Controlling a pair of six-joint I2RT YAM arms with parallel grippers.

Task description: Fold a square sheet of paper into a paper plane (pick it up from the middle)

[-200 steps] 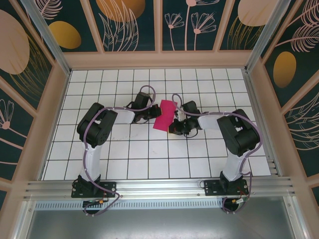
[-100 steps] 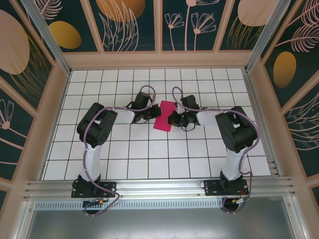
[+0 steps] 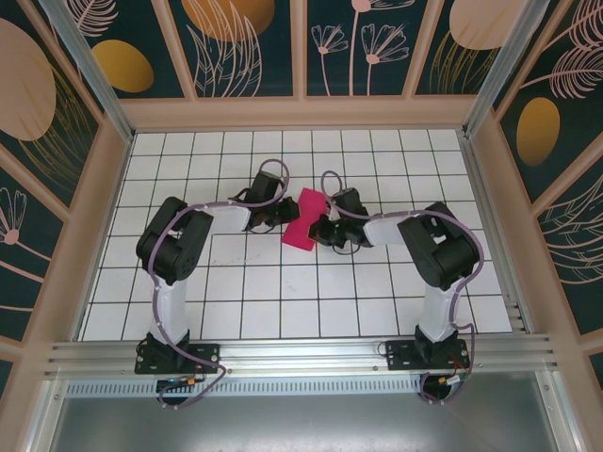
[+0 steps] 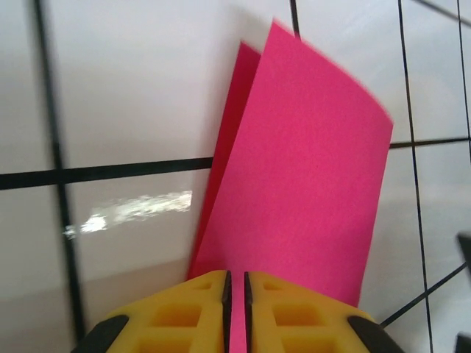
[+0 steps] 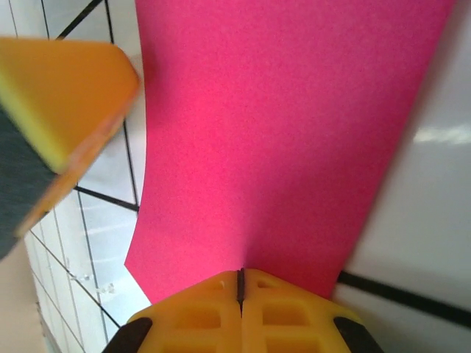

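Since a second ago both arms are shifting left, and the right pincer (image 5: pixel 240 279) is crowding closer to the left pincer (image 4: pixel 235 283). The square sheet of paper (image 3: pixel 303 224) between them is sliding slightly toward the left arm and bowing. The right pincer is clamping fully on the sheet's edge, with the pink spreading straight out ahead of its tips. The left pincer is standing almost closed, a sliver of paper showing in the slim gap; whether that grip is slackening I cannot tell. Ahead of the left tips the sheet is lying doubled, one layer peeking out beside the other, so a first fold is probably forming and the dart shape is still far off. Off to the side of the right pincer, the other arm's yellow finger (image 5: pixel 59 95) is looming near, leaving little room to press a crease. Beneath both pincers the gridded table (image 3: pixel 283 301) is lying bare, and the patterned walls (image 3: pixel 57 104) are standing well apart.
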